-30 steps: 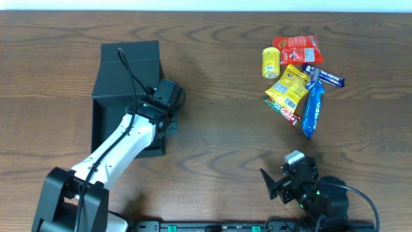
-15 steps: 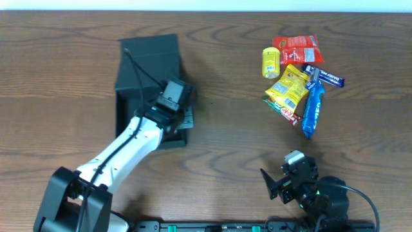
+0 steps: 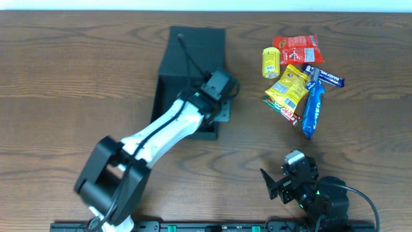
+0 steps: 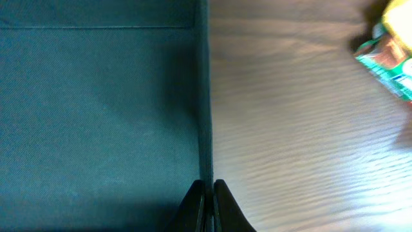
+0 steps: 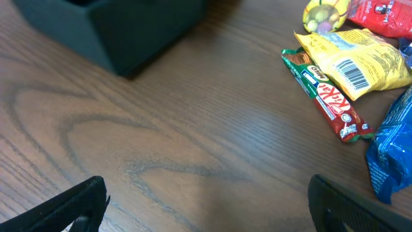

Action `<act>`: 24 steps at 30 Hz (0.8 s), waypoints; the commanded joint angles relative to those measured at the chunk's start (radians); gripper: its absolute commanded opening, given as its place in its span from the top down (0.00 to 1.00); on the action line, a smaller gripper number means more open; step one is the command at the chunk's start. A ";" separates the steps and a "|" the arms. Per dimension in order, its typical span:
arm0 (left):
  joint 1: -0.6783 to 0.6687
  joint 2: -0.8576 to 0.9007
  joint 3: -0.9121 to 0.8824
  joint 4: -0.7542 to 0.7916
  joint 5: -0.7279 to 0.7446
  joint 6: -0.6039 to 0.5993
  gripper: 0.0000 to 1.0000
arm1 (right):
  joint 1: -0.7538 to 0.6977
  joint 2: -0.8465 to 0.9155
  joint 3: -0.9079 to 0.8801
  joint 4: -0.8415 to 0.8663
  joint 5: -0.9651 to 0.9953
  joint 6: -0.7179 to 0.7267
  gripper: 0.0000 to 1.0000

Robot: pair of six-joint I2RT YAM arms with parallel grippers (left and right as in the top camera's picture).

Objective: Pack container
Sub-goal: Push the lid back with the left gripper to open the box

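Note:
The container (image 3: 193,55), a dark teal-black box with its flap lid open, lies left of centre in the overhead view. My left gripper (image 3: 221,115) is shut on its right side wall. In the left wrist view the fingertips of the left gripper (image 4: 207,192) pinch that thin wall (image 4: 204,96), with the box's inside to the left and wood to the right. My right gripper (image 3: 273,183) rests open near the front edge, nothing between its fingers. From the right wrist, the right gripper (image 5: 209,200) stands wide above bare wood and the container (image 5: 129,26) shows at the upper left.
Snacks lie in a heap at the back right: a red packet (image 3: 297,46), a small yellow can (image 3: 270,62), a yellow packet (image 3: 290,87), a KitKat bar (image 3: 281,107) and a blue packet (image 3: 313,109). The KitKat bar (image 5: 328,96) is near the right gripper.
My left arm has dragged the container to the right, towards the snacks, with its grip on the wall unchanged. The right arm has stayed still.

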 commanded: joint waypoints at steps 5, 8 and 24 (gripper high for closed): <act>-0.027 0.116 0.200 -0.041 0.044 -0.026 0.94 | -0.009 -0.006 -0.003 0.001 0.000 0.011 0.01; -0.032 0.140 0.228 -0.052 0.046 -0.079 0.95 | -0.009 -0.006 -0.003 0.001 0.000 0.011 0.01; -0.043 0.148 0.229 -0.059 0.071 -0.336 0.94 | -0.009 -0.006 -0.003 0.001 0.000 0.011 0.01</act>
